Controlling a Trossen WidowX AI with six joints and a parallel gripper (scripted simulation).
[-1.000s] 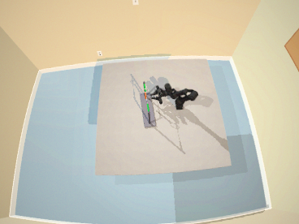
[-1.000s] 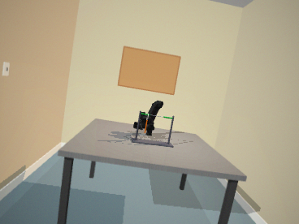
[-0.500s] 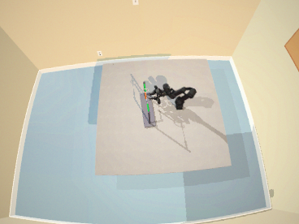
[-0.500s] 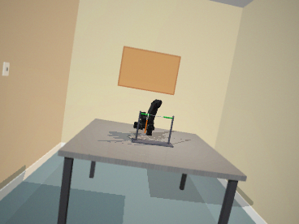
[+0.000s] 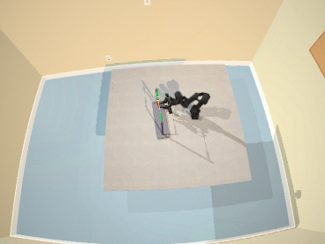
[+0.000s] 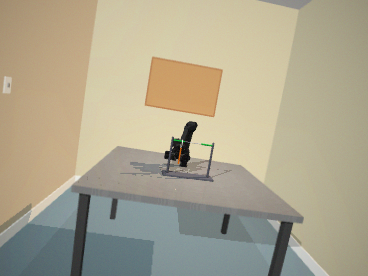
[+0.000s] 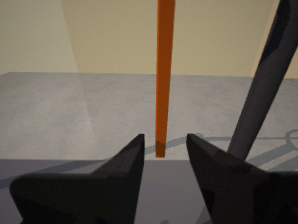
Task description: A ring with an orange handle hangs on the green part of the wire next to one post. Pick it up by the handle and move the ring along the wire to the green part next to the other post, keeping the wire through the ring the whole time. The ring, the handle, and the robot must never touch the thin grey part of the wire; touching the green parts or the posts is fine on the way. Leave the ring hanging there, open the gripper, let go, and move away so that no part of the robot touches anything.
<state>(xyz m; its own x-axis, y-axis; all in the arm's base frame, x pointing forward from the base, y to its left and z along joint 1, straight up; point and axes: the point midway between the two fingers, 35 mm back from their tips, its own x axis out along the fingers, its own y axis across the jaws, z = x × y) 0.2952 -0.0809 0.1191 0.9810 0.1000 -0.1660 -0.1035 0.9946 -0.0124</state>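
The orange handle (image 5: 158, 104) (image 6: 180, 155) (image 7: 164, 75) hangs upright below the ring (image 6: 182, 142), which is around the wire near the inner end of the green part (image 5: 157, 94) (image 6: 176, 140) beside one post (image 6: 170, 159) (image 7: 264, 85). The other green part (image 5: 161, 117) (image 6: 207, 145) is beside the far post (image 6: 209, 162). My gripper (image 5: 162, 106) (image 7: 165, 138) is partly open and empty. In the wrist view the handle's lower end appears between the fingertips, a little ahead of them. The exterior view shows the arm behind the handle; the fingertips are hard to make out there.
The thin grey wire (image 6: 194, 143) spans between the two green parts. Both posts stand on a dark base plate (image 5: 162, 137) (image 6: 187, 176) (image 7: 75, 172) on the table (image 5: 132, 168) (image 6: 135, 192). The near post rises to the right of the fingers in the wrist view.
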